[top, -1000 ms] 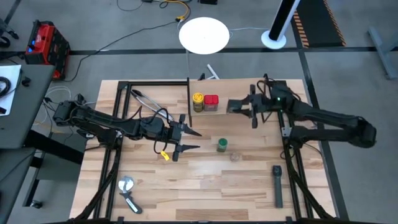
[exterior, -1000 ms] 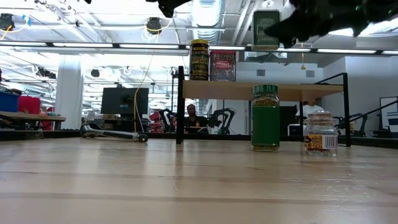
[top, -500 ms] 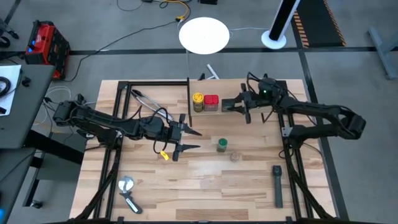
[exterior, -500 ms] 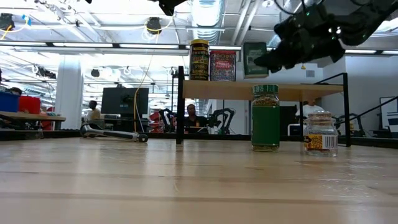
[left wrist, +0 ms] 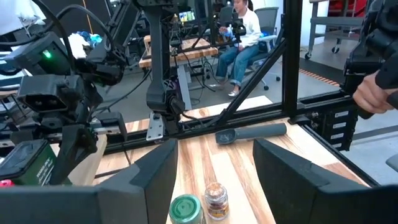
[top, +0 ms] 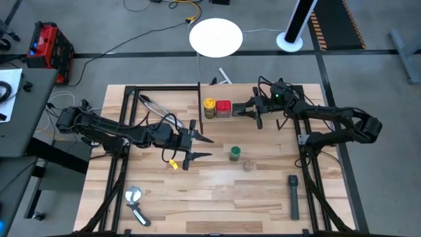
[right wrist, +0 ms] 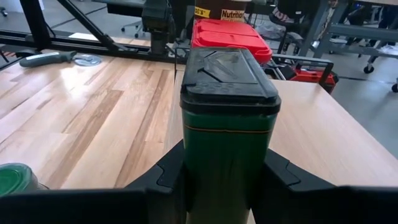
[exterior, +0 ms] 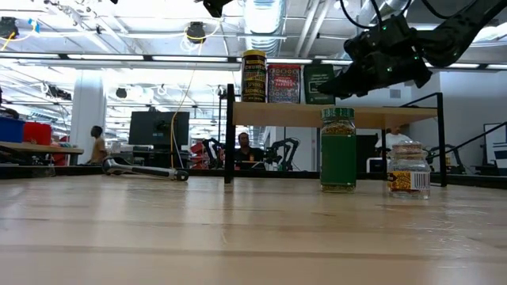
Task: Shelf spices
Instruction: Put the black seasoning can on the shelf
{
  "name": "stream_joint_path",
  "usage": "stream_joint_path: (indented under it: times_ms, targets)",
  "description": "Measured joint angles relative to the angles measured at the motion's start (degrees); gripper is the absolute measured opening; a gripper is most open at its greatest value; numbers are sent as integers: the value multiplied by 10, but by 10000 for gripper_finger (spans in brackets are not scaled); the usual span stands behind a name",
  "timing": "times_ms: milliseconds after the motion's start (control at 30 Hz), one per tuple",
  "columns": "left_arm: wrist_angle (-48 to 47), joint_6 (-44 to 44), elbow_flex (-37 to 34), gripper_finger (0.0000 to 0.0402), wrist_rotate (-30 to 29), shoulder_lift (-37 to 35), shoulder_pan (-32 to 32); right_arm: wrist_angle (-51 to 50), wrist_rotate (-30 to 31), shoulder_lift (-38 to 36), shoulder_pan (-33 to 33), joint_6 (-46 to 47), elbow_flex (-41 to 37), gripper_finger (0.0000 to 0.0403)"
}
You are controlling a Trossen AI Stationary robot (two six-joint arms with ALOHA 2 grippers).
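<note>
On the shelf (top: 309,108), a pale wood panel raised on thin black uprights over the far right part of the table (top: 217,197), the yellow jar (top: 209,105) and the red tin (top: 223,107) stand side by side at its left end. Just to the right of the red tin, the dark green tin (right wrist: 229,118) with its black lid is clamped upright between the fingers of the right gripper (top: 245,110), at the level of the shelf top; the low view shows it in line with the other two, though whether its base touches the wood cannot be told. Below the shelf, on the slatted tabletop, the green-lidded jar (top: 235,153) stands upright, and the small clear jar (top: 248,166) stands just beside it, nearer the front edge. The left gripper (top: 199,148) hovers to the left of these two jars with its fingers spread wide and nothing between them. Farther out, metal tongs (top: 154,106) lie near the back left of the table, a round-headed metal tool (top: 136,201) lies at the front left, and a long black bar-shaped tool (top: 293,195) lies at the front right. People sit in the room beyond the table.
</note>
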Motion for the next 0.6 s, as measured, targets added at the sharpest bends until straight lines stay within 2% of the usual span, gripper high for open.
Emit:
stream_joint_path:
  times_ms: [100, 233, 333, 600]
  targets:
    - [-1, 0, 0, 201, -2, 0, 0, 1, 1, 0, 0, 7, 0, 130]
    - [-1, 0, 0, 201, -11, 0, 0, -2, 6, 1, -1, 25, 0, 194]
    - [-1, 0, 0, 201, -11, 0, 0, -2, 16, 1, -1, 30, 0, 221]
    - [-1, -1, 0, 201, -12, 0, 0, 1, 18, -2, -4, 26, 0, 203]
